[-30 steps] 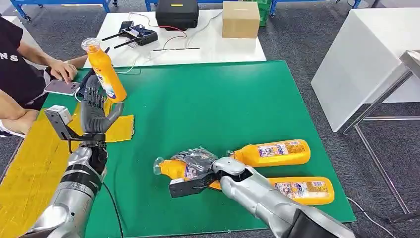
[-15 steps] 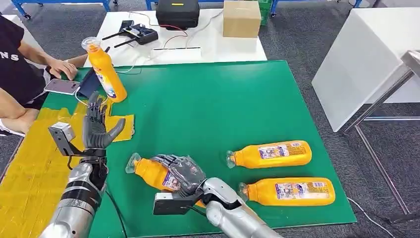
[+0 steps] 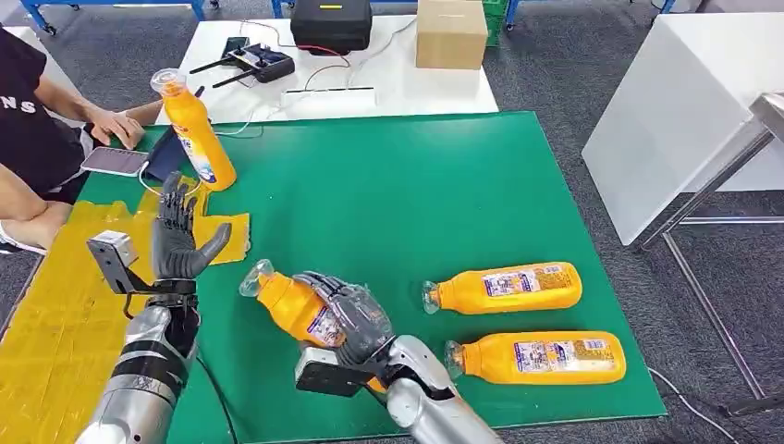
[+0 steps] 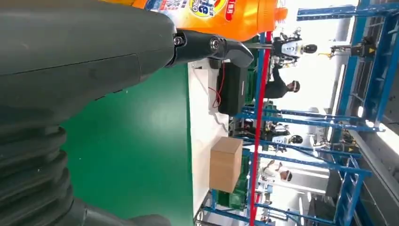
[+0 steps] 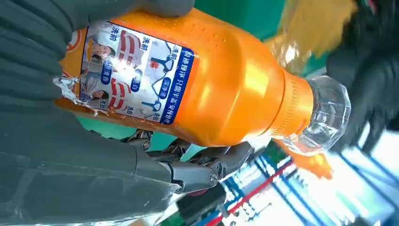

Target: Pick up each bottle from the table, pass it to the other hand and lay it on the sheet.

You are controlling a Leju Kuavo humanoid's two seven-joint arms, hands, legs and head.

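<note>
Head view: right hand [image 3: 356, 319] wrapped around orange bottle [image 3: 296, 307], clear cap tilted up toward left hand [image 3: 176, 236]. Left hand spread wide, holding nothing, raised over edge of yellow sheet [image 3: 55, 314]. Bottle lifted above green mat [image 3: 407, 185].

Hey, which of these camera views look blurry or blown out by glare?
Head view: sharp, evenly lit. Left wrist view: background behind the box overexposed to white. Right wrist view: bottle sharp with a glare streak, left hand and sheet behind it blurred.
</note>
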